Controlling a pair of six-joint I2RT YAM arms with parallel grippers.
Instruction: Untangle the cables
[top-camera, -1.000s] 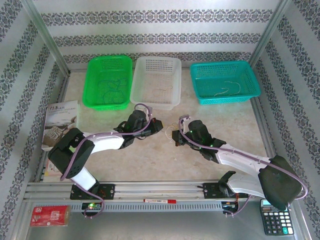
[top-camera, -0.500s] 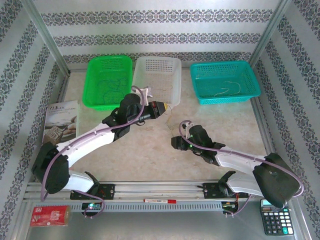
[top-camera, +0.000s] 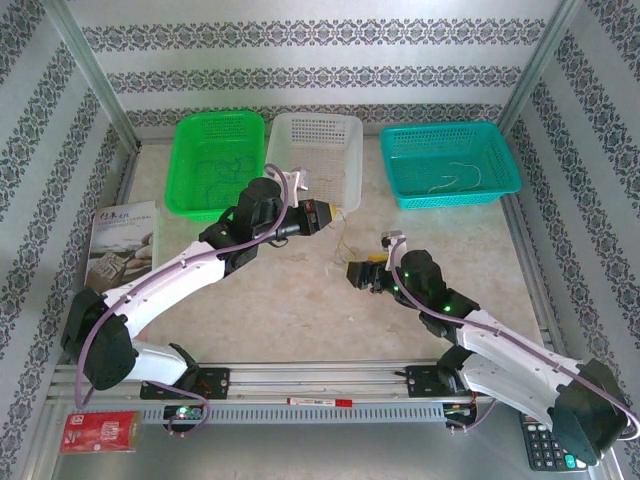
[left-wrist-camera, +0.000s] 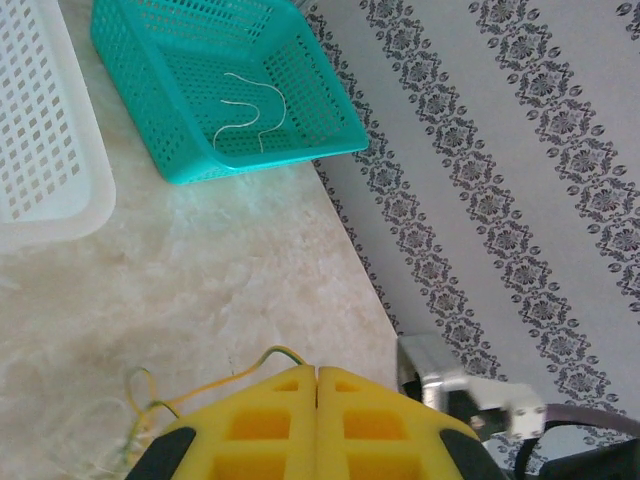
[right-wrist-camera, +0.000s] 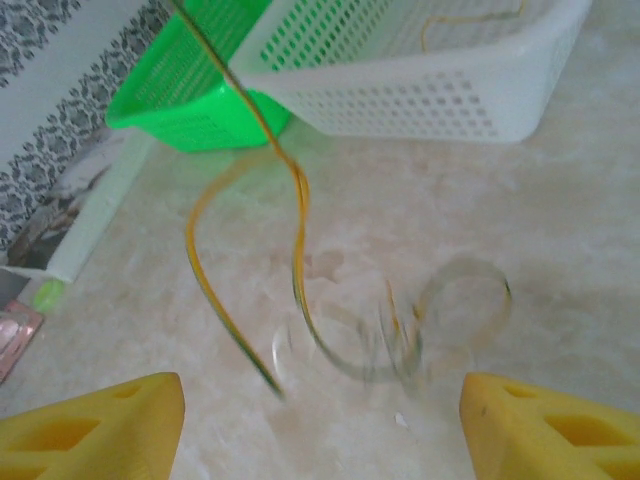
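Left gripper (left-wrist-camera: 317, 375), clamped on one yellow-green strand (right-wrist-camera: 299, 200), has been raised away from the wide-open right gripper (right-wrist-camera: 320, 400), so separation is judged underway.

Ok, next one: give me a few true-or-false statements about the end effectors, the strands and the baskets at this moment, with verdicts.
1. The left end effector is shut, and a yellow strand trails from it. True.
2. The right end effector is clamped on a strand. False: its fingers stand wide apart with nothing between them.
3. A white strand lies inside the teal basket. True.
4. The calculator sits by the left arm's base. False: it is at the near right corner.
5. Pale curly strands hang in the air ahead of the right end effector. True.
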